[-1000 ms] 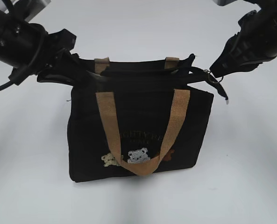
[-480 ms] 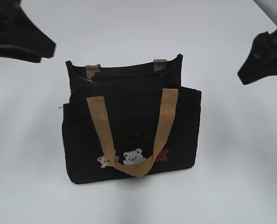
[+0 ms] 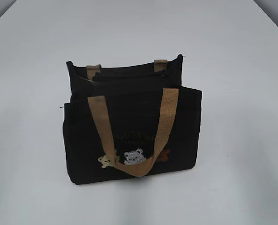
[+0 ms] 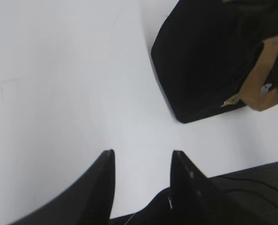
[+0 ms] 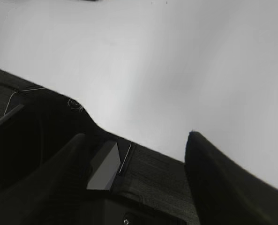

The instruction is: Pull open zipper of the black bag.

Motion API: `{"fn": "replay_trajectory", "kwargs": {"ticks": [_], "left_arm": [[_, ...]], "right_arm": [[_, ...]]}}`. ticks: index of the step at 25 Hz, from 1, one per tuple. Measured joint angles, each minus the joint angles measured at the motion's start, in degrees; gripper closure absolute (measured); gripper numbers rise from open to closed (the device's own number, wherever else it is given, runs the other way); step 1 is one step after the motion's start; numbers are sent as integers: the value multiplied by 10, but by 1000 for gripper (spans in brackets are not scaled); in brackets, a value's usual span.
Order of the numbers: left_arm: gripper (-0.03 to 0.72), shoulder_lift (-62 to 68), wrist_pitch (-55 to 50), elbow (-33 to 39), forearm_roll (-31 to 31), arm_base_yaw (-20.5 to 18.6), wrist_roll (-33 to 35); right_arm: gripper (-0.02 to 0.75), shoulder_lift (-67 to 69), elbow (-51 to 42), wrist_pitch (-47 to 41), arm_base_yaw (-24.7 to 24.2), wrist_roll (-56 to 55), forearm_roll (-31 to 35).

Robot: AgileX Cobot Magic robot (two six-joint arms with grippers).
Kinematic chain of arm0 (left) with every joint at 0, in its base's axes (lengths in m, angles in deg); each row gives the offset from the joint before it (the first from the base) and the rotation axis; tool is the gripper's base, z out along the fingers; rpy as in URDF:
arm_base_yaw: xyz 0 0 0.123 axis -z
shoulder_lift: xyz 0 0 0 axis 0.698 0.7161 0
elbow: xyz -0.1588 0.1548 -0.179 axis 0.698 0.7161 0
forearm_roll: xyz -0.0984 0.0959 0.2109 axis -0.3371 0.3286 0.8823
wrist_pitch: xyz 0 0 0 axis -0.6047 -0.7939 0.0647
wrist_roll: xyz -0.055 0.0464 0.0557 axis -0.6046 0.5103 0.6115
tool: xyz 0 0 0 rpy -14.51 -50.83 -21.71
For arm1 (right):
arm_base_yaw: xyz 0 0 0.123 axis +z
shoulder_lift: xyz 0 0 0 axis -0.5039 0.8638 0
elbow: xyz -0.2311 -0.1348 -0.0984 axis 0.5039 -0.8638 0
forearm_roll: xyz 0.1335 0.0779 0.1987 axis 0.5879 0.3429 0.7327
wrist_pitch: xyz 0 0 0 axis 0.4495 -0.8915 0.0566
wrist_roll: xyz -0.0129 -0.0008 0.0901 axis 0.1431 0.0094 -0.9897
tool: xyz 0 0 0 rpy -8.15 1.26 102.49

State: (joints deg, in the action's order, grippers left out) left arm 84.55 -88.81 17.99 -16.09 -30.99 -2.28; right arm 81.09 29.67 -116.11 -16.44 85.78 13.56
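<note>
Black bag [image 3: 129,136] upright, top gaping | left gripper [image 4: 142,157] apart | right gripper [image 5: 136,140] apart

Left gripper [image 4: 142,157]: two matte black fingers [image 4: 101,187] tapering to blunt tips, small round fastener marks on the finger at three o'clock. Right gripper [image 5: 134,140]: broad black fingers [image 5: 209,173], textured dark housing at six o'clock, grey rectangular block, thin pale wire [image 5: 21,96] at nine o'clock.

The right gripper [image 5: 136,140] hangs over a bare white table [image 5: 176,61]. Its two dark fingers [image 5: 214,173] stand wide apart, holding nothing.
</note>
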Motion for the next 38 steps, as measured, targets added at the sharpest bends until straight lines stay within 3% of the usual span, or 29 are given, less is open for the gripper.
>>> {"fn": "replay_trajectory", "kwargs": {"ticks": [7,15,20,38], "left_arm": [[389,-245,-10,153,35,0,-7],[389,-366,18,174,35,0,-7],[389,-364,35,182,31,0,-7],[389,-363,37,182,30,0,-7]], "right_arm": [[241,-239,-78,-38,0,-3,-11],[241,-422,-136,-33,0,-3,-12],[241,-441,-158,16,0,-3,-12],[241,-441,-160,28,0,-3,-3]]}}
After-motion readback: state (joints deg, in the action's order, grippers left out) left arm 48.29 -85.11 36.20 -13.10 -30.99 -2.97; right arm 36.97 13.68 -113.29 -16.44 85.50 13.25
